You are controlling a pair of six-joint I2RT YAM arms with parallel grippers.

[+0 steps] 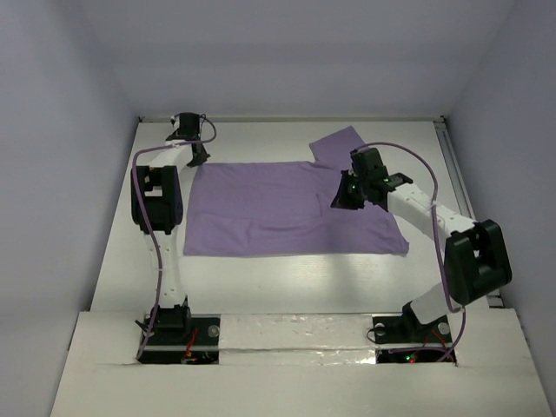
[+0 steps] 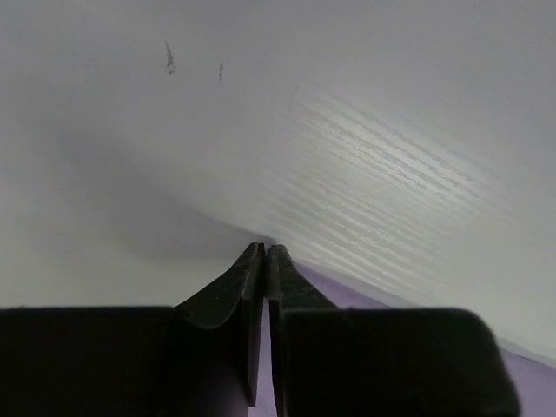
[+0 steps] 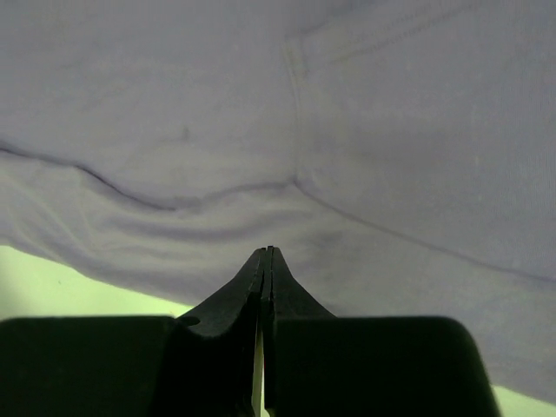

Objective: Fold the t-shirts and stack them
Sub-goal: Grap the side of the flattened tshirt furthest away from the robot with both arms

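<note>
The lavender t-shirt (image 1: 287, 208) lies on the white table with its near side folded over, one sleeve (image 1: 337, 143) sticking out at the far right. My left gripper (image 1: 196, 156) is at the shirt's far left corner. In the left wrist view its tips (image 2: 264, 249) are shut and rest at the fabric's edge (image 2: 347, 294); no cloth shows pinched between them. My right gripper (image 1: 346, 196) is over the shirt's right part. In the right wrist view it (image 3: 267, 252) is shut just above wrinkled fabric (image 3: 261, 130) and holds nothing.
The white table (image 1: 287, 278) is walled in by pale panels at the left, back and right. A metal rail (image 1: 452, 161) runs along the right edge. Both arm bases sit on the near edge (image 1: 287, 334).
</note>
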